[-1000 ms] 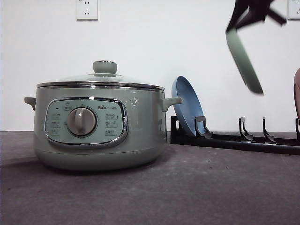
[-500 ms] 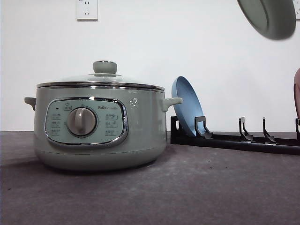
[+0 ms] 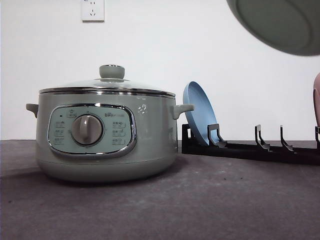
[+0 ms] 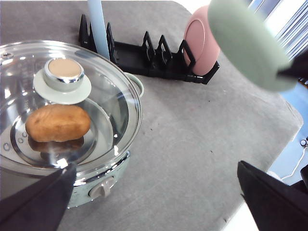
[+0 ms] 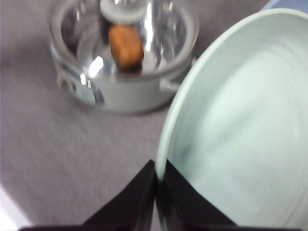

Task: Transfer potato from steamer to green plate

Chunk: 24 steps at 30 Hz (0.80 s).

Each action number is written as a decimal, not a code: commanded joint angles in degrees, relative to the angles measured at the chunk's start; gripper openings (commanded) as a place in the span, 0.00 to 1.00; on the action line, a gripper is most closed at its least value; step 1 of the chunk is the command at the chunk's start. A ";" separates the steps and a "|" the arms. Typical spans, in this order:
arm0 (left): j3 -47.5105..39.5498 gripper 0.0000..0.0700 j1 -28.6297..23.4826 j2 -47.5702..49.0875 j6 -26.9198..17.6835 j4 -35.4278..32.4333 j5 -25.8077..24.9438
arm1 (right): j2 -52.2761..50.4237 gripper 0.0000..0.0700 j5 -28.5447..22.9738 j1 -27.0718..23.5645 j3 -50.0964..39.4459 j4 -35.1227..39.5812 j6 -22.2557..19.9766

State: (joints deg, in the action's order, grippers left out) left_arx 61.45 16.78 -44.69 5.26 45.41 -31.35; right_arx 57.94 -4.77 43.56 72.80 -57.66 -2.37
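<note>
Left wrist view shows the potato (image 4: 57, 123) lying inside the steamer (image 4: 67, 120), under the closed glass lid (image 4: 29, 91) with its knob (image 4: 63, 73), just ahead of the left jaws (image 4: 159, 202) and a little to one side. The left jaws stand wide apart and hold nothing; they hang above the front edge of the steamer.

The right jaws (image 5: 158, 192) are clenched on the rim of the green plate (image 5: 240, 125), which rises from them and is tilted; the steamer sits well beyond them, on the table (image 5: 57, 154). In the front view the plate (image 3: 280, 22) is high in the air, well above the table (image 3: 200, 200) and to the right of the steamer (image 3: 105, 135).

I judge the step in hand is to set the plate down flat. The bare table beside the steamer seems a good place, near enough for a short carry of the potato but apart from the steamer handle (image 3: 182, 108) and the black rack (image 3: 250, 147) with the blue plate (image 3: 199, 114). The plate should be turned level before it goes low, so the rim does not strike the table first, and the jaws should release only when it rests. The lid is not yet off, so the left jaws will probably need to take the knob after.
</note>
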 commanded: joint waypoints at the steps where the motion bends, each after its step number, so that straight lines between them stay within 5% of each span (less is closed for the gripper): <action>1: 1.22 1.00 0.24 -0.51 -0.50 -0.19 -0.11 | 0.39 0.01 -3.27 3.06 -1.52 0.67 1.79; 11: 1.22 1.00 0.24 -0.63 -0.50 -0.14 -0.11 | 2.88 0.01 -16.79 16.63 -13.77 2.02 9.69; 24: 1.22 1.00 0.24 -0.63 -0.50 -0.14 -0.11 | 12.23 0.01 -22.82 25.42 -26.47 9.68 12.29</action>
State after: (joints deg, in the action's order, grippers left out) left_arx 61.45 16.78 -44.95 5.26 45.65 -31.35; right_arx 68.95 -26.09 68.07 46.09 -48.64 8.43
